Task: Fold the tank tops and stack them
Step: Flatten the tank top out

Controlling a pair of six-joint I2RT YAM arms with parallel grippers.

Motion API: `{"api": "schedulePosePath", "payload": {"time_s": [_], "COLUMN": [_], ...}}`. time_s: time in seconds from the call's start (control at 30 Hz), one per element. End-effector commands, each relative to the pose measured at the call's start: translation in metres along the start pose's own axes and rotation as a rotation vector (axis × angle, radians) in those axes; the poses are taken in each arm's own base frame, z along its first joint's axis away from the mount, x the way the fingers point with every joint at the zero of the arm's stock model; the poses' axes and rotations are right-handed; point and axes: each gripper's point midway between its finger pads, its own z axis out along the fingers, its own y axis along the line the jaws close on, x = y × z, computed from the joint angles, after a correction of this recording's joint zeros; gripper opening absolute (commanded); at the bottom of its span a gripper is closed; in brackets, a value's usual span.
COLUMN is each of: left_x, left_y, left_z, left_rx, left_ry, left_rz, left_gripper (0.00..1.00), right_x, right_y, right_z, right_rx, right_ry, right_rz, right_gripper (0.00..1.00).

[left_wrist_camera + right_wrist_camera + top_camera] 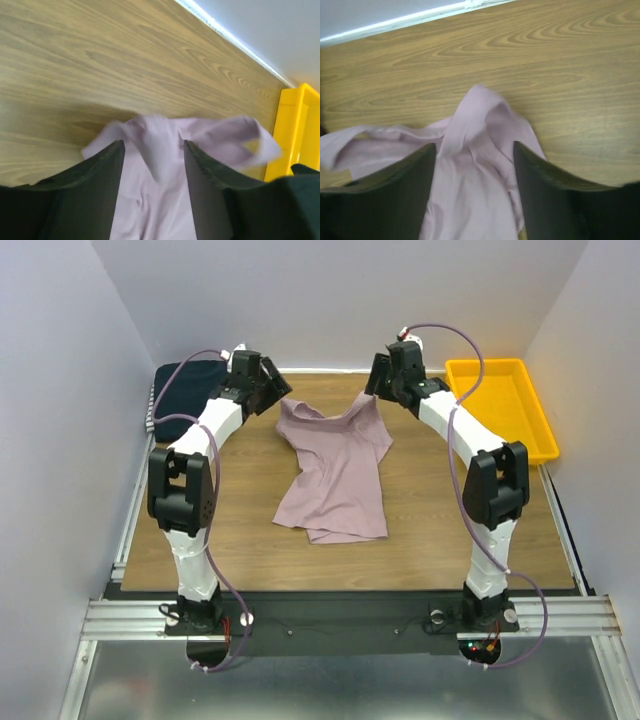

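- Upper left of the overhead view: folded stack, dark navy uppermost. That part looks done.
- Pale pink tank top lies rumpled and unfolded at frame centre; folding and stacking remain.
- Left gripper and right gripper are both spread, pinching nothing.
- Shoulder straps lie slack between each pair of fingers.

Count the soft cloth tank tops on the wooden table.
2 show plainly: a pale dusty-pink tank top crumpled in the middle, and a folded dark navy top in the far left corner. Others may be hidden beneath the navy one.
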Motion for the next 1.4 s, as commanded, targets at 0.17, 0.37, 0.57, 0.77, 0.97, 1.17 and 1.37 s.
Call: {"api": "schedulePosePath", "payload": {"time_s": [0.17,0.37,0.57,0.77,0.97,1.17,1.37], "left_x": [0.010,0.102,0.182,0.205,0.210,0.219,0.223], "left_y": [0.006,0.043,0.086,0.105,0.099,0.103,0.098], "left_z": [-0.078,-0.107,-0.128,-0.140,-0.144,-0.143,-0.148], "left_rx": [0.048,0.010,-0.089,-0.112,-0.085,-0.087,-0.058], "left_ry": [-0.086,0.001,0.083,0.091,0.103,0.136,0.155], "left_rz": [0.024,0.051,0.075,0.010,0.014,0.019,0.019], "left_gripper": [0.92,0.81,0.64,0.62,0.63,0.63,0.63], "right_x": [-0.019,0.091,0.186,0.240,0.279,0.292,0.300], "right_y": [-0.015,-0.053,-0.082,-0.072,-0.061,-0.054,-0.049], "right_z": [-0.084,-0.124,-0.173,-0.197,-0.198,-0.197,-0.190], "right_rx": [0.001,0.010,-0.012,-0.075,-0.094,-0.113,-0.119], "right_ry": [-0.065,0.139,0.280,0.384,0.456,0.489,0.505], "right_rz": [0.057,0.068,0.121,0.138,0.135,0.140,0.146], "right_gripper": [0.80,0.61,0.37,0.36,0.41,0.43,0.43]}}
